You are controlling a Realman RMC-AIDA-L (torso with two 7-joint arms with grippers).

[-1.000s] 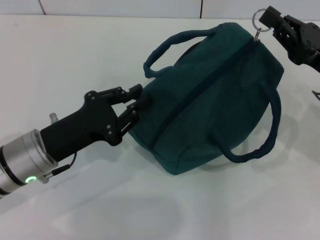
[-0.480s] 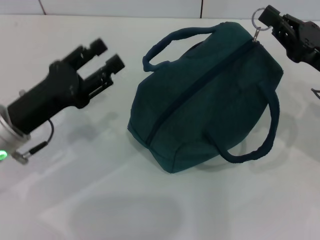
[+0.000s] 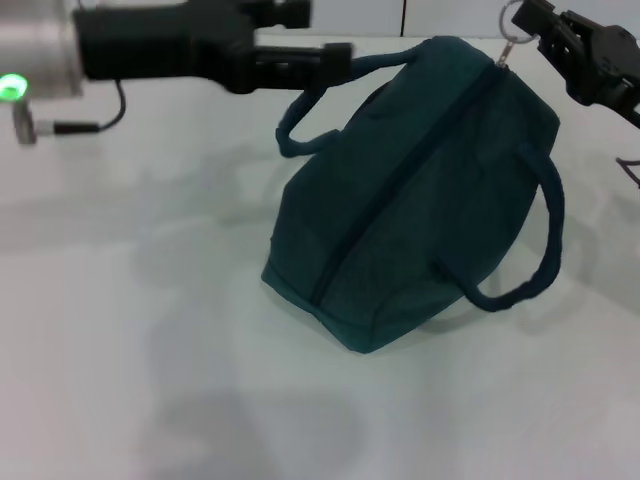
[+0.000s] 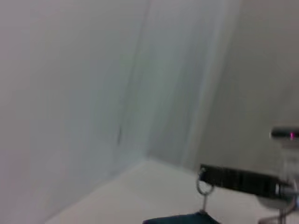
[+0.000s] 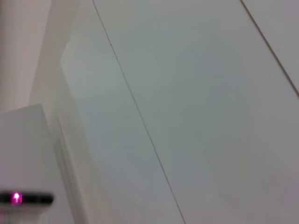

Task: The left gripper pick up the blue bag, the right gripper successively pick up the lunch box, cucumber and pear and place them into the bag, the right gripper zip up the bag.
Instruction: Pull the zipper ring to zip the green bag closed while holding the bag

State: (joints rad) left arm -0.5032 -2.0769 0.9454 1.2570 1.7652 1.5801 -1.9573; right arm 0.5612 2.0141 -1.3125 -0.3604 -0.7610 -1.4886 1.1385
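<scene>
The dark teal fabric lunch bag [image 3: 420,190] stands on the white surface [image 3: 130,330] toward its far right part, its long body running from the near middle up toward the far right corner. The zipper line along its top is closed as far as can be seen. One dark loop handle [image 3: 320,100] arches up on the side facing the far left, and the other loop handle [image 3: 525,250] hangs off the side toward the right edge.

The right hand [image 3: 530,25], a black two-fingered claw, reaches in from the far right corner and has its fingertips pinched together on the silver ring-pull [image 3: 512,20] of the zipper at the bag's far end. The left wrist view shows the same grip from farther off: the ring [image 4: 203,186] hangs under the tip of the dark claw, with the top of the teal bag just below it.

The left hand [image 3: 325,40], a black claw on a black arm with a silver-grey cylindrical wrist [image 3: 35,50] and a green light, lies stretched along the far edge of the surface, pointing right. Its two fingers are apart and hold nothing; the tips sit just beside the far-left loop handle, and I cannot tell if they touch it.

The right wrist view shows pale wall panels and, at the lower left, a white object with a small pink light.
</scene>
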